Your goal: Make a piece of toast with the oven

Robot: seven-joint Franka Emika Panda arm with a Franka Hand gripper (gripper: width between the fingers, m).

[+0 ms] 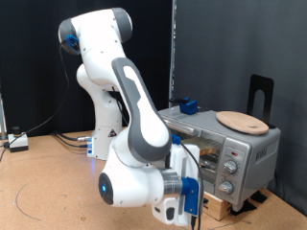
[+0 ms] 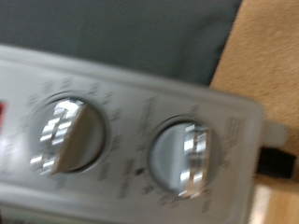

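Note:
The silver-grey oven [image 1: 251,149] stands on the table at the exterior view's right, its glass door [image 1: 206,153] upright. Through the glass I see only a faint orange glint; I cannot make out the piece of toast. My gripper [image 1: 185,209] hangs low in front of the oven, close to its knob panel [image 1: 230,171]. The wrist view is blurred and filled by that panel [image 2: 121,103], with two silver knobs, one [image 2: 67,138] beside the other [image 2: 187,159]. No fingers show in the wrist view.
A round wooden plate [image 1: 240,122] lies on the oven's top, and a small blue-and-black block [image 1: 189,105] sits at its back corner. A black stand [image 1: 261,96] rises behind. The oven rests on a wooden board [image 1: 219,201]. Cables [image 1: 67,139] lie by the arm's base.

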